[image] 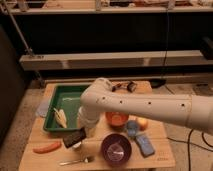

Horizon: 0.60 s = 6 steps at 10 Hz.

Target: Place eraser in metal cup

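The gripper (76, 137) hung just above the metal cup (77, 146), pinching the eraser (73, 138); the block looked light, stiff and grippy, best held across its narrow sides

Single high front view, angled down on the table (50, 159), arm close in foreground, gripper (76, 138) low centre-left

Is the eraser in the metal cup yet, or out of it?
Out. The eraser is held in the shut gripper, tilted, directly above the metal cup, which it mostly hides. It is not released.
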Motion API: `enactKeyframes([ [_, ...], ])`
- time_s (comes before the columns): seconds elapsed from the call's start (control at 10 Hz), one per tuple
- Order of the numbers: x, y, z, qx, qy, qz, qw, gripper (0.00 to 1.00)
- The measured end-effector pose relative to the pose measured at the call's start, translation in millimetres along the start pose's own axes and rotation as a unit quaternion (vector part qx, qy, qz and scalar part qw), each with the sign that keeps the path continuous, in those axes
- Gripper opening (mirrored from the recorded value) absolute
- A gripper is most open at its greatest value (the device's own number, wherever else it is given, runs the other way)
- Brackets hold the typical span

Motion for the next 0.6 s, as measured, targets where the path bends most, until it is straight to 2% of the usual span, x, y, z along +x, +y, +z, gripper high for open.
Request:
enactKeyframes([
  [0.3, -13, -11, 19, 0.015, 0.012, -0.005, 0.9998, 0.00],
  [0.6, -16, -7, 34, 0.016, 0.019, -0.005, 0.9997, 0.00],
])
